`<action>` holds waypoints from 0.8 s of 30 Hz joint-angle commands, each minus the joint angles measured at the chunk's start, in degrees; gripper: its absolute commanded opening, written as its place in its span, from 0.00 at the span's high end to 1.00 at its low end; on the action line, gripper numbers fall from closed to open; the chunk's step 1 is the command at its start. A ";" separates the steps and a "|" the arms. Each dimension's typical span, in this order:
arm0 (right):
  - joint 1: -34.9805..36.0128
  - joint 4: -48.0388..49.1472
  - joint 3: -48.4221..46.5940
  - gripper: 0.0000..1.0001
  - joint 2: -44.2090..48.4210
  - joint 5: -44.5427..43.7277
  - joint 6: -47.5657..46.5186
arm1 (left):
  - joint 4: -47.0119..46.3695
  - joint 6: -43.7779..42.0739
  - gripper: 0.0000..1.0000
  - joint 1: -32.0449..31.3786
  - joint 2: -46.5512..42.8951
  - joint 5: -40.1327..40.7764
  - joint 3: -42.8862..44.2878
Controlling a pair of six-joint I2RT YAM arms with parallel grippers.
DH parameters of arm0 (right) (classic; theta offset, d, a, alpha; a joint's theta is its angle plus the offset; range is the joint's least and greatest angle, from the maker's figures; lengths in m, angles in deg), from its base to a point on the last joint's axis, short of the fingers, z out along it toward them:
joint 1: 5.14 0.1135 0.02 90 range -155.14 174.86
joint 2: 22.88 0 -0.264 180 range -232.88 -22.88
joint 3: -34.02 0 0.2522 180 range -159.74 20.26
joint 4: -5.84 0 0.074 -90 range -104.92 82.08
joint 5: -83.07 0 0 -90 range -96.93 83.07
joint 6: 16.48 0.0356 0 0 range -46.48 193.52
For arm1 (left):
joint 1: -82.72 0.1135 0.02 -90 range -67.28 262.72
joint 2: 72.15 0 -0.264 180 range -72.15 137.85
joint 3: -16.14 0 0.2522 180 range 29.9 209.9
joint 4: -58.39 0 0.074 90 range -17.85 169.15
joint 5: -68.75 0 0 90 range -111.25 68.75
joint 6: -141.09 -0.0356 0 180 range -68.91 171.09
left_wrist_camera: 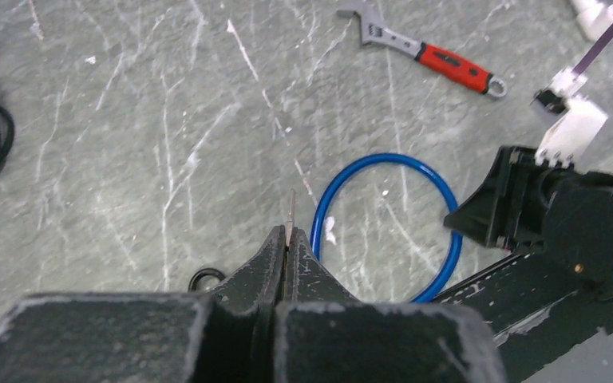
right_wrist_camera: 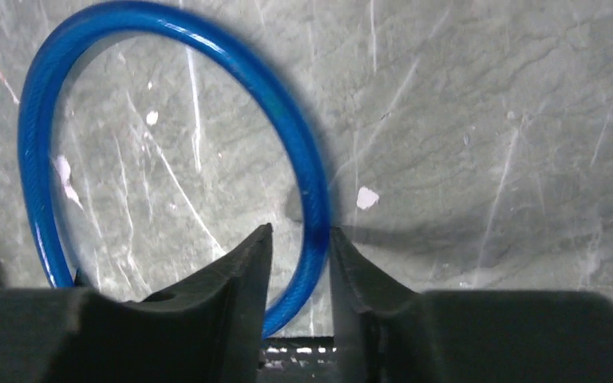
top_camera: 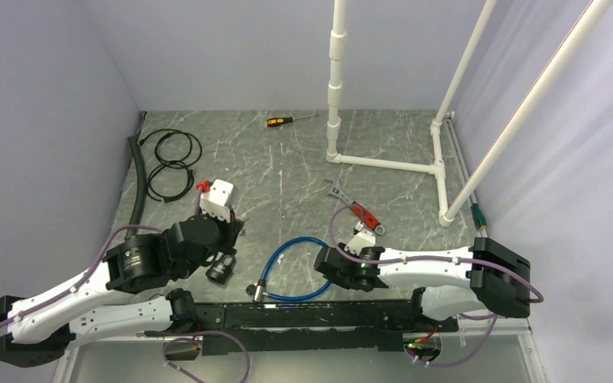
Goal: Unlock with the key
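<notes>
Left wrist view: the left gripper (left_wrist_camera: 286, 239) is pinched tight on the key (left_wrist_camera: 290, 209) (only its thin tip shows). The right gripper (right_wrist_camera: 302, 235) straddles the blue cable (right_wrist_camera: 207, 48), fingers slightly apart. The padlock (top_camera: 222, 268) lies on the table (top_camera: 287, 159) just beside the left gripper.

Robotics lab bench cell. Scratched grey marble-pattern table top (top_camera: 287, 171), boxed in by plain pale lilac walls (top_camera: 48, 120) at left, far side and right. White-and-black left arm (top_camera: 72, 299) and right arm (top_camera: 439, 267) mounted on black rail (top_camera: 287, 315) along near edge, purple wiring looped over both. White PVC pipe frame (top_camera: 383, 163) standing far right. Workshop odds scattered about: screwdriver (top_camera: 281, 121) far centre, red-handled adjustable wrench (top_camera: 357, 210) mid-table, coiled black cables (top_camera: 172, 163) and black hose (top_camera: 137, 179) at left.
</notes>
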 commanded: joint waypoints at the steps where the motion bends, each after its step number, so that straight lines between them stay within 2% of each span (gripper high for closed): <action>1: -2.66 -0.27 -2.65 0.70 -1.96 -4.18 -3.62 | 4.79 -1.19 1.00 -0.21 -3.39 2.43 -0.67; 5: -9.29 4.07 -1.53 0.80 -3.67 -1.87 -9.35 | 4.77 -0.86 1.00 -0.21 -6.11 3.35 -1.79; 9: -12.39 5.18 -3.10 0.87 -5.05 -4.20 -13.87 | 4.72 -0.75 1.00 -0.21 -6.97 3.28 -2.12; 14: -16.86 7.26 -8.19 0.87 -7.11 -8.54 -25.10 | 5.62 -0.05 1.00 -0.21 -7.28 3.27 -1.92; 17: -19.58 13.51 -12.01 0.79 -8.62 -8.79 -40.23 | 5.59 0.05 1.00 -0.21 -7.55 2.88 -2.06; 19: -22.12 15.01 -16.25 0.68 -11.86 -8.04 -50.98 | 5.70 0.11 1.00 -0.21 -7.58 2.90 -2.06; 20: -24.24 14.26 -18.87 0.58 -13.69 -8.22 -53.80 | 5.54 0.04 1.00 -0.21 -7.63 2.88 -2.13; 21: -25.83 13.60 -21.35 0.53 -15.51 -7.88 -56.09 | 5.49 -0.06 1.00 -0.21 -7.73 2.75 -2.17; 24: -29.77 6.84 -30.28 0.47 -19.97 -5.39 -57.87 | 5.27 -0.73 1.00 -0.21 -7.74 1.90 -2.31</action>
